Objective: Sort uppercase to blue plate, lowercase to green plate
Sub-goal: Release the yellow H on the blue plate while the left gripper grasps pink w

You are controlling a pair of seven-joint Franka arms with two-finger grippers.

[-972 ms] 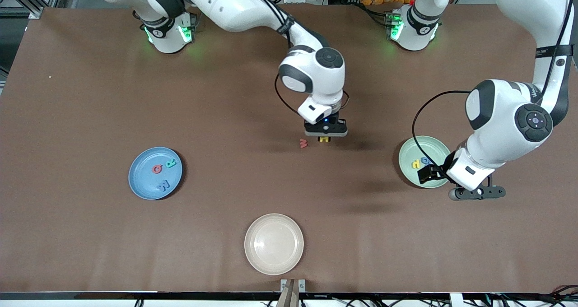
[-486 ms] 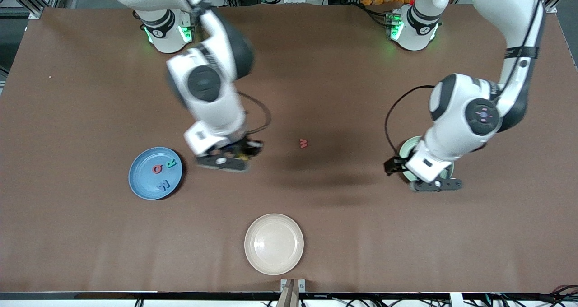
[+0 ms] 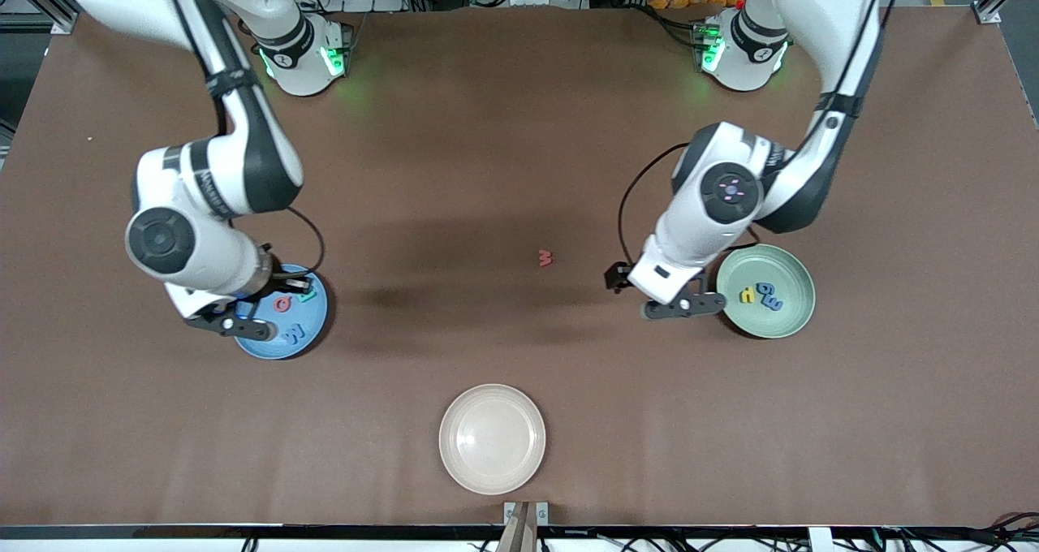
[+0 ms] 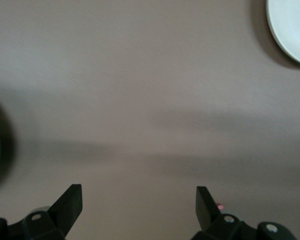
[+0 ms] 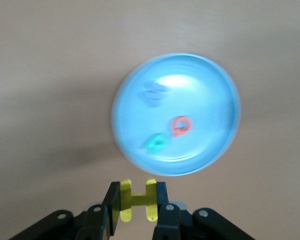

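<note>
Right gripper [image 5: 135, 200] over blue plate [image 3: 253, 345], jaws pinching yellow H [image 5: 135, 198]; plate holds red Q [image 3: 282, 304], green R [image 3: 308, 295], blue W [image 3: 294, 334]. Green plate [image 3: 791, 318] holds three lowercase letters [image 3: 761, 295]. Left gripper [image 4: 139, 202] beside it, jaws spread. Beige plate [image 3: 492, 438] bare. Red w [image 3: 545, 256] on counter [image 3: 454, 170].

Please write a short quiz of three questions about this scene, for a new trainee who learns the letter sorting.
1. True or false: the right tool is shut on the yellow H.
2. Which plate holds no letter? A) blue plate B) green plate C) beige plate
3. Fill in: the only letter lying on the bare table is the ____ one.

Key
1. True; it hangs by the blue plate's rim.
2. C.
3. Red. The left tool, open, is over the table beside the green plate.
</note>
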